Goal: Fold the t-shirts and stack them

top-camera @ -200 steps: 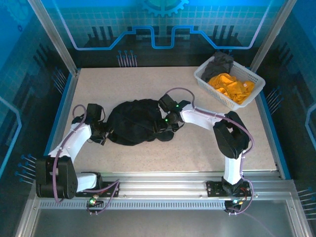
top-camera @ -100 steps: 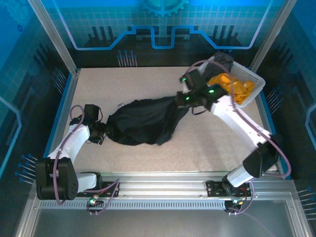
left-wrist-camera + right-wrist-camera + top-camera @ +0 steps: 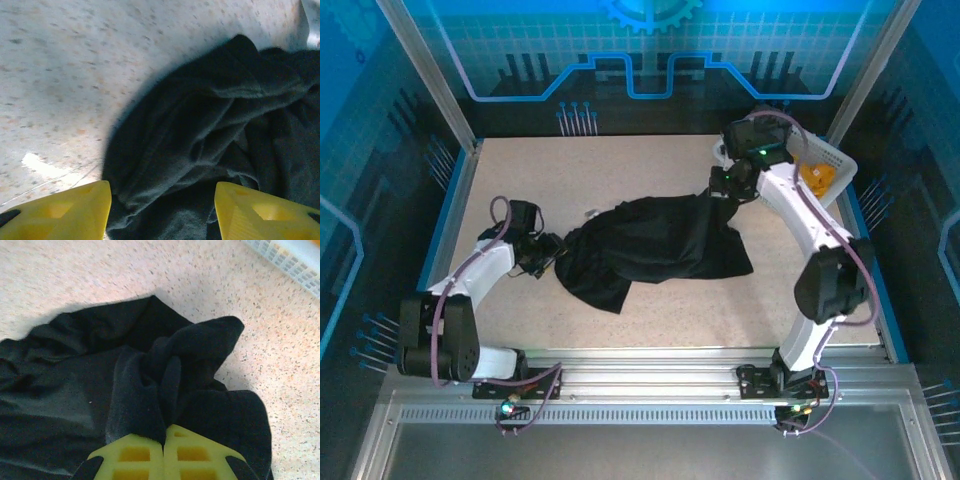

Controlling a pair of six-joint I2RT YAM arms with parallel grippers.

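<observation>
my right gripper (image 3: 164,432) is clenched on a bunched fold of the black shirt (image 3: 660,245). its two yellow fingers are pressed together, with the cloth pinched between their tips. from above, that gripper (image 3: 725,185) sits at the far right end of the shirt, just beside the white basket (image 3: 842,163).

my left gripper (image 3: 162,200) is released. its yellow fingers (image 3: 70,212) stand wide apart, and a rumpled edge of the shirt lies in the gap between them without being squeezed. from above it is at the shirt's left end (image 3: 552,250), low over the table (image 3: 620,165).

the black shirt lies on the speckled table between my two arms, drawn out long from left to right, wrinkled and not flat. a loose flap hangs toward the near edge on the left side, and a wider part spreads out on the right.

an orange shirt (image 3: 817,180) is in the basket at the far right corner, partly hidden behind my right arm.
</observation>
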